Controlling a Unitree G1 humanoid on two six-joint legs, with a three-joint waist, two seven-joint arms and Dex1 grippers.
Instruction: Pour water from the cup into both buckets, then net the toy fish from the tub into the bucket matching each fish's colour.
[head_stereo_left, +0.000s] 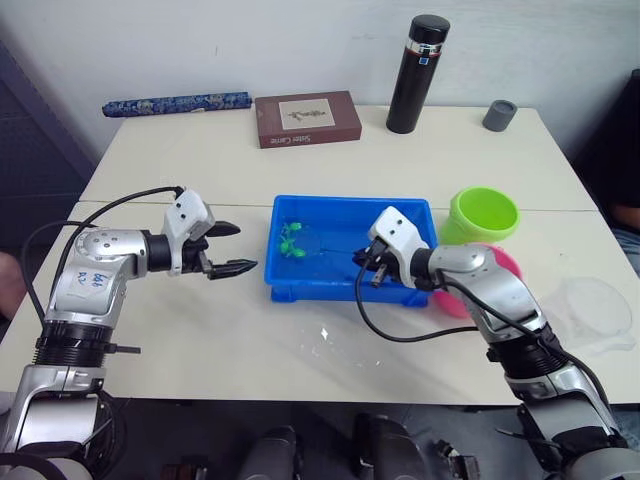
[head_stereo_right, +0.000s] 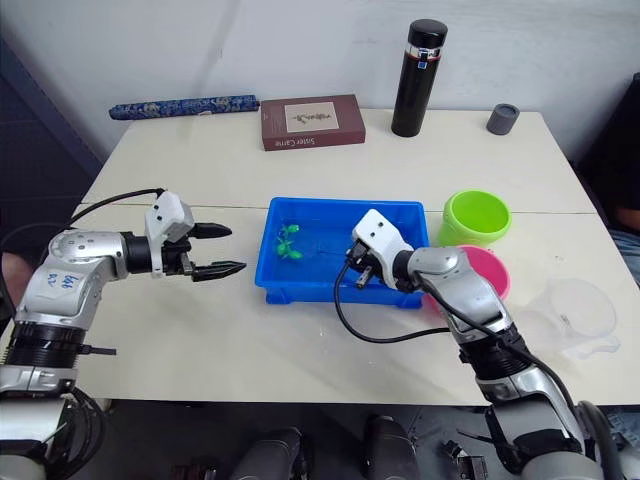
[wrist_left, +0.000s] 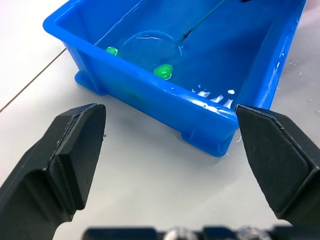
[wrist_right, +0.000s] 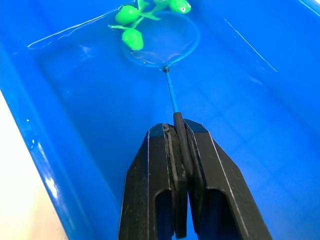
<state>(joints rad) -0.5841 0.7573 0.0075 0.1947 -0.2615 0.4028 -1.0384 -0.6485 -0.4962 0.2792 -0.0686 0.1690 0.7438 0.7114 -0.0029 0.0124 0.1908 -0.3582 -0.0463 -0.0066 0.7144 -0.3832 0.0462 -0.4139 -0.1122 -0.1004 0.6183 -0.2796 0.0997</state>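
The blue tub (head_stereo_left: 350, 288) sits mid-table holding water and a cluster of green toy fish (wrist_right: 131, 25) at its left end. My right gripper (wrist_right: 180, 150) is shut on the thin handle of a small round net (wrist_right: 162, 41), whose hoop lies in the water beside the fish. My left gripper (head_stereo_left: 228, 248) hovers open just left of the tub, nothing between its fingers (wrist_left: 70, 150). The lime green bucket (head_stereo_left: 484, 214) stands right of the tub, with the pink bucket (head_stereo_right: 480, 272) just in front of it, behind my right arm. The clear cup (head_stereo_left: 597, 310) rests at the right edge.
At the back of the table stand a tall black flask (head_stereo_left: 417, 73), a small grey cap (head_stereo_left: 499, 115), a brown book (head_stereo_left: 307, 118) and a blue patterned roll (head_stereo_left: 177, 103). Water drops dot the table (head_stereo_left: 322, 335) in front of the tub.
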